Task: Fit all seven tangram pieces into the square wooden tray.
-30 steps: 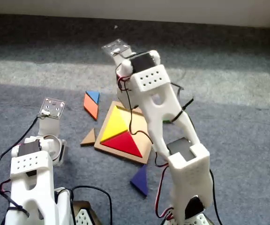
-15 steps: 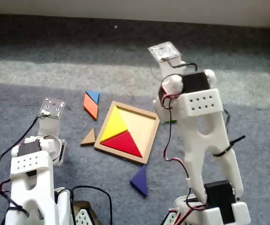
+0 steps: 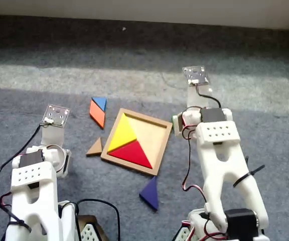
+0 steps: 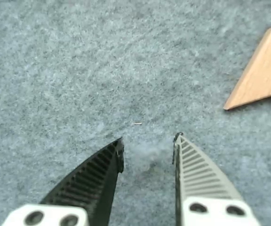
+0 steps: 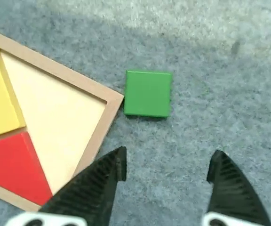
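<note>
The square wooden tray (image 3: 147,119) lies mid-carpet holding a yellow triangle (image 3: 120,134) and a red triangle (image 3: 133,152); its right half is bare. Outside it lie an orange piece (image 3: 97,115), a small blue triangle (image 3: 100,103), a wooden triangle (image 3: 95,146) and a dark blue triangle (image 3: 150,192). My right gripper (image 5: 168,157) is open just short of a green square (image 5: 148,93) that sits by the tray's corner (image 5: 112,100). My left gripper (image 4: 148,140) is open over bare carpet, with the wooden triangle (image 4: 262,75) off to one side.
Grey carpet surrounds the tray, with a sunlit band across the back. The right arm's white body (image 3: 220,150) stands right of the tray, the left arm's (image 3: 34,181) at the front left. Cables trail near both bases.
The right arm has swung from above the tray off to its right side and lowered, uncovering the tray. The left arm has stayed put.
</note>
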{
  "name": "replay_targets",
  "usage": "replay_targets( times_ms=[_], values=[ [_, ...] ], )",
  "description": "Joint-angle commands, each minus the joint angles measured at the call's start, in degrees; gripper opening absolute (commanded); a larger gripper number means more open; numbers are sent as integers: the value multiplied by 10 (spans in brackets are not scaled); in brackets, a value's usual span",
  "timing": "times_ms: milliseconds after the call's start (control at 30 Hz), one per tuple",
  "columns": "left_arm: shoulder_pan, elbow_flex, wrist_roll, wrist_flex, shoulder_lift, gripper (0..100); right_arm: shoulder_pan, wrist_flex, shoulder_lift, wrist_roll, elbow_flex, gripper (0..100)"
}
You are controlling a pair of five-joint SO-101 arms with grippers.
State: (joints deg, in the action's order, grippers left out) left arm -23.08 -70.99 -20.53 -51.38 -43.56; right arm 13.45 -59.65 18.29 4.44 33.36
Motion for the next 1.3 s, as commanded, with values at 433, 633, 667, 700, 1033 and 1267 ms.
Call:
replay_targets(
  times_ms=[433,633,667,700,1033,1267],
  values=[
    [-6,1,-3,7,-5,181,29,25,-329,-20,-286,279],
    [-6,1,-3,7,-5,181,8,23,-404,-20,-331,279],
    [-6,1,-3,7,-5,181,4,23,-415,-20,-338,278],
    [-6,1,-3,7,-5,181,0,22,-425,-20,-344,278],
    [-4,1,-3,8,-5,181,-10,-22,-440,-19,-349,67],
    [10,1,-3,8,-5,181,-20,-50,-401,-18,-349,60]
  ],
)
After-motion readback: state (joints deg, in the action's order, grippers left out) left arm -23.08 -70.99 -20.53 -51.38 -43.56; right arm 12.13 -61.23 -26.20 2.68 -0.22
